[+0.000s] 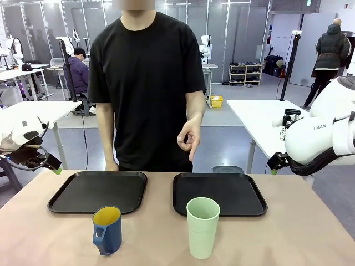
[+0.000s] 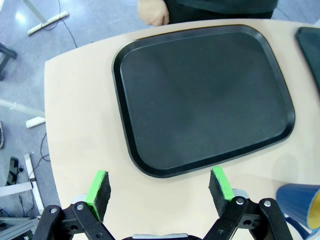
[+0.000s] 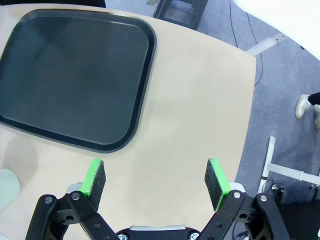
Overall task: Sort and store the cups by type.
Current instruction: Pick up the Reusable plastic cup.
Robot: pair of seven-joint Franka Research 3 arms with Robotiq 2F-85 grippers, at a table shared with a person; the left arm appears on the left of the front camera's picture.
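The dark blue mug (image 1: pixel 107 229) with yellow inside stands near the table's front edge, in front of the left tray; its rim (image 2: pixel 301 200) peeks in at the lower right of the left wrist view. To its right stands the tall pale green tumbler (image 1: pixel 202 226), a sliver of which (image 3: pixel 7 187) shows at the left edge of the right wrist view. My left gripper (image 2: pixel 159 186) hovers open over the table's left side, empty. My right gripper (image 3: pixel 156 180) is open and empty above the table's right side.
Two black trays lie side by side: the left tray (image 1: pixel 66 197) (image 2: pixel 200 95) and the right tray (image 1: pixel 252 202) (image 3: pixel 70 75), both bare. A person in a black shirt stands at the far edge, one hand (image 1: pixel 188 139) raised, the other hand (image 2: pixel 152 11) near the left tray.
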